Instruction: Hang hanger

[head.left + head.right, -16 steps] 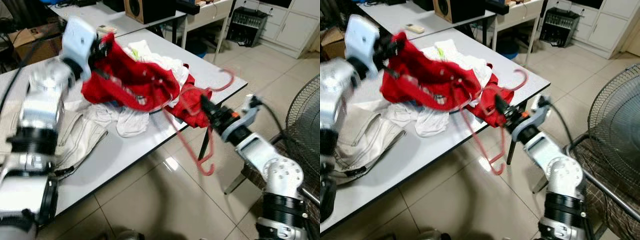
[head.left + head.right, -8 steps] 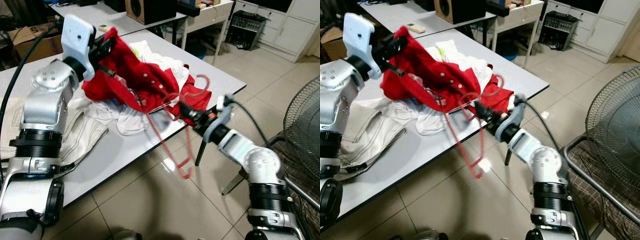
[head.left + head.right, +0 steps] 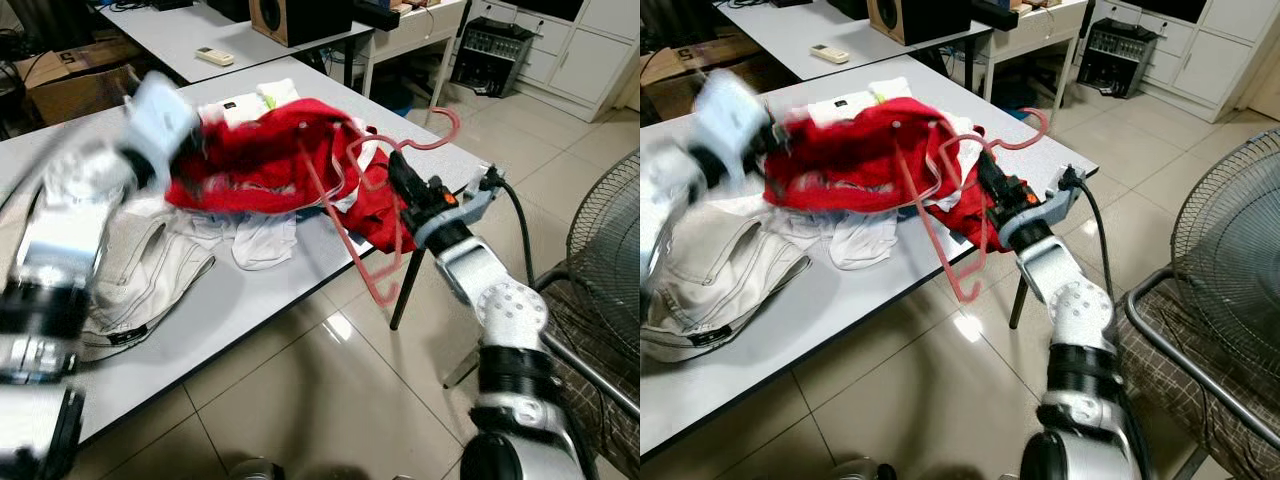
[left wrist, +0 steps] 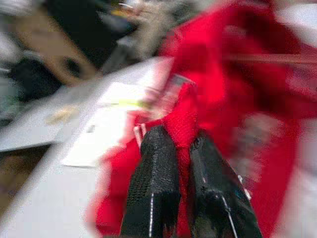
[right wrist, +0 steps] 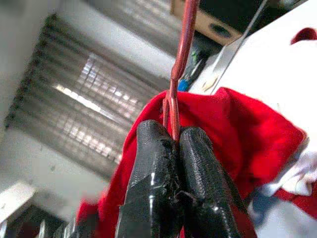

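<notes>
— Hanger (image 3: 372, 215) first: where is it on my screen?

— Pink, tilted, hanging past the desk (image 3: 250, 300) edge at about 3 o'clock of the clothes pile. Its hook curls up above my right end effector (image 3: 395, 170); its lower corner dangles over the tiled floor (image 3: 330, 400), clear of the desk edge.

— And how is that end effector set?

— Both black fingers (image 5: 148, 163) are pressed together on the thin pink wire just below the hook. In the right wrist view I see the wire rising straight out from between them, with red cloth behind.

— The garment?

— I see a red garment (image 3: 270, 160) held open at the hanger's upper end and bunched on top of white clothes (image 3: 255, 235) on the desk. My left end effector (image 4: 179, 141) is at about 9 o'clock of the pile, blurred in the head views; in the left wrist view its fingers are pinching a fold of the red cloth.

— Room to move?

— At 5 o'clock of the hanger I have bare floor under the desk corner. At 3 o'clock, well apart, stands a fan grille (image 3: 605, 240) with a chair frame (image 3: 1200, 360) below it. At 12 o'clock, a second desk carries a speaker (image 3: 290, 18) and a remote (image 3: 217, 57). Pale trousers (image 3: 150, 275) lie flat at 7 o'clock of the pile, near the front edge.
</notes>
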`<state>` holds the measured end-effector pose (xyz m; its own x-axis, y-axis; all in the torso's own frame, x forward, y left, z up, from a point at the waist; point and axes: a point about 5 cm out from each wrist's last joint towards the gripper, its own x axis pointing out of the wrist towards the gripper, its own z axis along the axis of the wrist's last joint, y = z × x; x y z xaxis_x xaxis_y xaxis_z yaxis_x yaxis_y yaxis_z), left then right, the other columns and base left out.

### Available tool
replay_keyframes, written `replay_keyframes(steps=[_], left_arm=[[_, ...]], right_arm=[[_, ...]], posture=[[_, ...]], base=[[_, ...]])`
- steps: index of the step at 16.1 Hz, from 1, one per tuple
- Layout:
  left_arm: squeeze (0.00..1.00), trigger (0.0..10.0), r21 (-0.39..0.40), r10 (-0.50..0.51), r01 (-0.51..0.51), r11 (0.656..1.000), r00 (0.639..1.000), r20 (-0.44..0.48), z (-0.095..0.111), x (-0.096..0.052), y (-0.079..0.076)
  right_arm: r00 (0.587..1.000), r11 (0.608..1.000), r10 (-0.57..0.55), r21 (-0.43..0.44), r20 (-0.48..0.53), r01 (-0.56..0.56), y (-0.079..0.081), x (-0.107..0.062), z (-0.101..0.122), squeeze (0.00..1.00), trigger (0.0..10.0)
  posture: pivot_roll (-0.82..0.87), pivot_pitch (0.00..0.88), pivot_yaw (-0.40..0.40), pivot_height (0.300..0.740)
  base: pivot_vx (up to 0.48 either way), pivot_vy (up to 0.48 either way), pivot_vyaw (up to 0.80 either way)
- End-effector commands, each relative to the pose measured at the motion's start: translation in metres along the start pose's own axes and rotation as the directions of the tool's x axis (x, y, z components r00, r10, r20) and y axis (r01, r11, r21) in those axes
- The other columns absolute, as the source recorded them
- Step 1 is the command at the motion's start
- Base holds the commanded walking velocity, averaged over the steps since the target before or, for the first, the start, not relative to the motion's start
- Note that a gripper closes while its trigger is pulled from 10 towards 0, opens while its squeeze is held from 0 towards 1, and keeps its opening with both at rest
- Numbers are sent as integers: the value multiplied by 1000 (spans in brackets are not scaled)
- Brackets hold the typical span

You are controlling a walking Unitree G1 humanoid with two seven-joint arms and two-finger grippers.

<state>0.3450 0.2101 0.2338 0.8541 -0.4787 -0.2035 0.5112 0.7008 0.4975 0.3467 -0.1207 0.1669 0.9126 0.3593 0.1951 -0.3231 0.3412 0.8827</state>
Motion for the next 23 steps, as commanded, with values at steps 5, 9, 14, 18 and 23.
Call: replay_keyframes(steps=[5,9,14,18,23], left_arm=[[0,0,-221,-271,283,933,959,84,20,-3,-52],[0,0,-308,-414,423,852,905,100,25,-10,-84],[0,0,-409,-476,492,769,867,148,35,-8,-118],[0,0,-492,-504,536,686,838,209,44,-10,-134],[0,0,-584,-458,563,585,824,334,65,-4,-144]], right_arm=[[978,987,-86,146,190,59,-1,29,1,0,10000],[964,974,-130,212,232,81,7,49,-10,0,10000],[954,953,-177,284,241,106,16,65,-23,0,10000],[955,934,-172,348,241,80,28,75,-28,0,10000],[956,932,-196,343,217,113,37,83,-37,0,10000]], posture=[[45,0,18,740],[82,0,6,740],[104,0,1,740],[114,0,-14,740],[122,0,-30,740]], base=[[0,0,0],[0,0,0],[0,0,0],[0,0,0],[0,0,0]])
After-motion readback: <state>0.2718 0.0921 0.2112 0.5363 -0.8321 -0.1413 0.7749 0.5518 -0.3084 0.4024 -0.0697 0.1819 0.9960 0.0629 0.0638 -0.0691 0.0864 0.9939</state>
